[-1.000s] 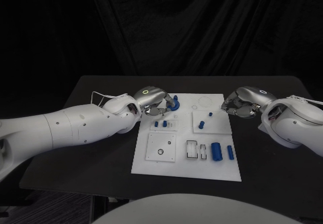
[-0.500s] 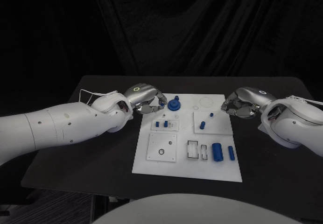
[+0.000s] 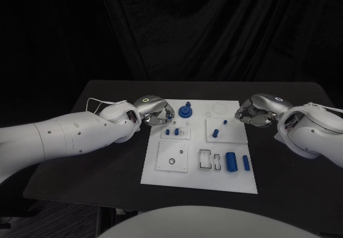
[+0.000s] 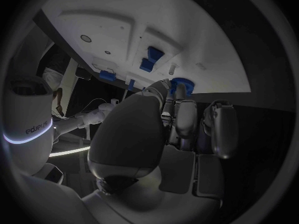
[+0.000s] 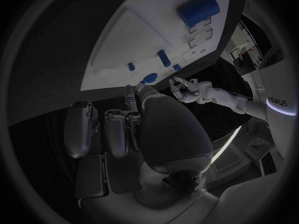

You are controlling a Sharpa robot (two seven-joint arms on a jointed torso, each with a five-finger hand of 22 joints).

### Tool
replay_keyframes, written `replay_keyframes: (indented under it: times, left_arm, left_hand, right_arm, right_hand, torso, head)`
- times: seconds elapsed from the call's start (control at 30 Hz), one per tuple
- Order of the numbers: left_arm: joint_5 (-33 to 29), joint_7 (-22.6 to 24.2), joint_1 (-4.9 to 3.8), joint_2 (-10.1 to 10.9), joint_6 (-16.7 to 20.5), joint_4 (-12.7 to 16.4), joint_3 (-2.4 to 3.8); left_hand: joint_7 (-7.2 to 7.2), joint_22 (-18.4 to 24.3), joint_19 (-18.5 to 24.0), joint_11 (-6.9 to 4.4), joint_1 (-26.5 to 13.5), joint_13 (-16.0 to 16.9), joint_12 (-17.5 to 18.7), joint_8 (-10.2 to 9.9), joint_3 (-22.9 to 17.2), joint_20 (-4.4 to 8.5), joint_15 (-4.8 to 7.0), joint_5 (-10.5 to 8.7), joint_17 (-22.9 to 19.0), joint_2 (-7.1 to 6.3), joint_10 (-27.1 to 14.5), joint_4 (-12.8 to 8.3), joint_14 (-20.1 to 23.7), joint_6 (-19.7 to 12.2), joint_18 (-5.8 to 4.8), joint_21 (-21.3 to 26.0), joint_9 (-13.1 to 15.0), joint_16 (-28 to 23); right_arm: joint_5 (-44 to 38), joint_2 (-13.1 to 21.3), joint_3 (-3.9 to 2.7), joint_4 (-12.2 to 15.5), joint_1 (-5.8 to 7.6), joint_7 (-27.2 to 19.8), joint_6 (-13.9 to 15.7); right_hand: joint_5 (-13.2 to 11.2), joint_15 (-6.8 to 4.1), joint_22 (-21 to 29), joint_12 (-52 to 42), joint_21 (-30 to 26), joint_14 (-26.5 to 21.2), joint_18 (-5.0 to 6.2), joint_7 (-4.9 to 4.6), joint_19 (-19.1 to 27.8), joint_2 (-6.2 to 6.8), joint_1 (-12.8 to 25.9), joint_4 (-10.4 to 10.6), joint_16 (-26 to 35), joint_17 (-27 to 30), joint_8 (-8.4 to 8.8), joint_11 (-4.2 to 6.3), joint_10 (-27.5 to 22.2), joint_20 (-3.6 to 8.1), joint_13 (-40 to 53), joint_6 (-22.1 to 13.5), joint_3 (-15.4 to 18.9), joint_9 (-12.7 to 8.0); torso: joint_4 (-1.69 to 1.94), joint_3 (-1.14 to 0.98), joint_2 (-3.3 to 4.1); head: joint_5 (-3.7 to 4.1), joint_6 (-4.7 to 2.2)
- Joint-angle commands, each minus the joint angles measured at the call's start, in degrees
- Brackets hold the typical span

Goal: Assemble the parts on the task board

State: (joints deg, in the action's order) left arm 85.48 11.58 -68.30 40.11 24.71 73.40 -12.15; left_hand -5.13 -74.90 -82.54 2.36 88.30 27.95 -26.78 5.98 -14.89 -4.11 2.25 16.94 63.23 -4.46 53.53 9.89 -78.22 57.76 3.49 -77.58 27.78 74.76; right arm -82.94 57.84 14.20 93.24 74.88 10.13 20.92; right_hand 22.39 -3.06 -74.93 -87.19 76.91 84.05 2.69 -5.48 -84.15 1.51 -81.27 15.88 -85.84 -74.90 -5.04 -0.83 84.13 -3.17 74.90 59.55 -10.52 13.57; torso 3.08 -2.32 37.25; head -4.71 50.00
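Between steps: blue gear [image 3: 186, 111] seated at board [image 3: 200, 181] far edge, left hand holding a small blue part, right [image 3: 256, 112] hand curled empty, only the left beside it; next, pick another part.

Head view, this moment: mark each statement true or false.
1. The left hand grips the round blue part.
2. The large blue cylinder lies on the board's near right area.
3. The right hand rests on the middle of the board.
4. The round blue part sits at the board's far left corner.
1. False: the left hand is beside the round blue part, holding a small blue part.
2. True: the large blue cylinder lies there, beside a slimmer blue cylinder.
3. False: the right hand is off the task board, at its far right edge.
4. True.
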Motion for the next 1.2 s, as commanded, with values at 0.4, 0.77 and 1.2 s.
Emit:
replay_keyframes:
  times: [0.4,0.77,1.2]
  left_arm:
    - [0.0,0.2,1.05,-1.8,-1.9,-1.8,0.04]
    - [0.0,0.4,1.19,-2.3,-0.1,-2.0,0.04]
    - [0.0,0.1,1.27,-2.6,1.3,-2.0,0.05]
  left_hand:
    - [-0.21,-11.1,-0.2,0.10,-0.3,-0.1,0.4,-0.4,-0.2,-0.12,-0.17,-0.32,-0.4,0.16,0.3,0.0,0.1,-0.3,-0.48,0.2,-0.1,-0.4]
    - [-0.29,-11.1,-0.3,0.06,0.0,-0.1,0.3,-0.5,-0.5,-0.15,-0.19,-0.08,-0.3,0.17,0.7,-0.4,0.1,-0.4,-0.50,0.1,-0.2,-0.4]
    - [-0.43,-11.2,-0.3,0.08,-0.2,0.0,0.1,-0.6,-0.5,-0.21,-0.28,-0.04,-0.2,0.16,1.0,-0.4,0.0,-0.3,-0.55,-0.1,-0.3,-0.4]
  right_arm:
    - [0.1,0.0,-0.03,0.1,-0.19,0.2,-0.4]
    - [0.1,0.0,-0.03,0.1,-0.19,0.3,-0.5]
    - [0.1,0.1,-0.03,0.1,-0.21,0.3,-0.6]
  right_hand:
    - [0.2,-0.06,-11.0,0.3,-0.1,4.6,0.34,0.06,-0.7,0.25,-0.1,0.0,0.2,-9.3,0.06,0.08,3.1,0.03,11.5,0.2,-0.4,0.0]
    - [0.2,-0.06,-11.0,0.3,-0.1,4.6,0.34,0.06,-0.7,0.25,-0.1,0.0,0.2,-9.3,0.06,0.08,3.1,0.03,11.5,0.2,-0.4,0.0]
    - [0.2,-0.06,-11.0,0.3,-0.1,4.6,0.34,0.06,-0.7,0.25,-0.1,0.0,0.2,-9.3,0.06,0.08,3.1,0.03,11.5,0.2,-0.4,0.0]
  torso:
    - [-0.18,-0.16,-0.03]
    - [-0.36,-0.07,0.00]
    - [-0.20,-0.09,-0.04]
  head:
    - [0.21,0.00]
    - [0.06,0.00]
    - [0.38,0.00]
